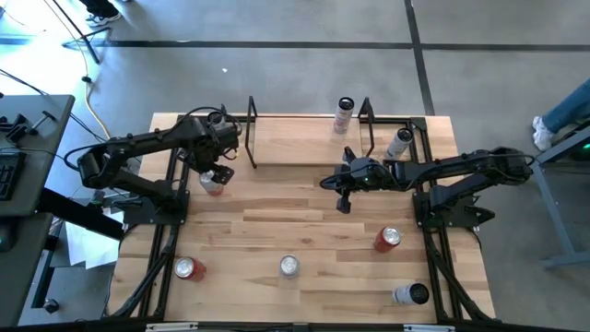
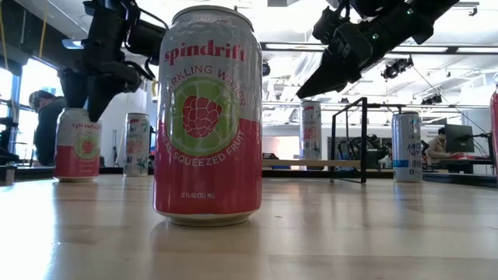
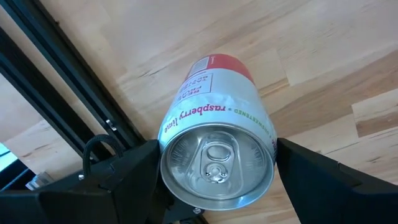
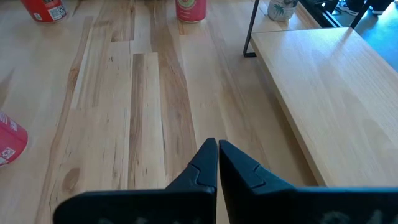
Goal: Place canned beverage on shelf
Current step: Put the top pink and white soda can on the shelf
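Fingers of left gripper [image 3: 217, 186] sitting apart around raspberry can [image 1: 212, 181], 7 o'clock off shelf [image 1: 304, 138]. Right gripper [image 4: 217, 163] pinched together, idling. Risking tipping it if closing off-centre.

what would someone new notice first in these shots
In the low view a big pink can stands closest to the camera, filling the middle of the picture. The left tool straddles another can beside the shelf. The right tool hangs shut over the table's middle.
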Available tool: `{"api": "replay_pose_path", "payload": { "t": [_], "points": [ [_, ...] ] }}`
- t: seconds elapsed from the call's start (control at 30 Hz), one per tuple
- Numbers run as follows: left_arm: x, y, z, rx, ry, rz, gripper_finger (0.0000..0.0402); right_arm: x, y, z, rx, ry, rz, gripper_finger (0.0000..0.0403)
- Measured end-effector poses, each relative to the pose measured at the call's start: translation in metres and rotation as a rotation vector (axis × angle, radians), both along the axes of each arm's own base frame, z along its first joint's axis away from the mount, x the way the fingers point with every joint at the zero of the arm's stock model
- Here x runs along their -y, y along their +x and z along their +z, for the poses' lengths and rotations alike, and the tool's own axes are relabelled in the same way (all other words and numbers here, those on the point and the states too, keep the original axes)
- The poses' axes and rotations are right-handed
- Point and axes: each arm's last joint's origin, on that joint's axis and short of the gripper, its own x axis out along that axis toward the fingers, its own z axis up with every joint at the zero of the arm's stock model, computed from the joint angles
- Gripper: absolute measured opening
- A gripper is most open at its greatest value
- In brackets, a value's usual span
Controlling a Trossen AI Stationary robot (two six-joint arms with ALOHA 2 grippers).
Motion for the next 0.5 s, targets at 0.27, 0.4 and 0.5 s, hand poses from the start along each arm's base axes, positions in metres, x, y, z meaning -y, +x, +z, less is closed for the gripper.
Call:
{"api": "replay_pose_path", "payload": {
  "t": [0.27,0.4,0.5],
  "points": [
    [-0.003,0.015,0.016,0.115,0.035,-0.045,0.0264,0.0,0.0,0.0,0.0,0.0,0.0,0.0],
    [0.002,0.019,0.016,0.155,0.0,-0.064,0.0262,0.0,0.0,0.0,0.0,0.0,0.0,0.0],
    [0.007,0.024,0.016,0.191,-0.018,-0.075,0.0262,0.0,0.0,0.0,0.0,0.0,0.0,0.0]
  ]
}}
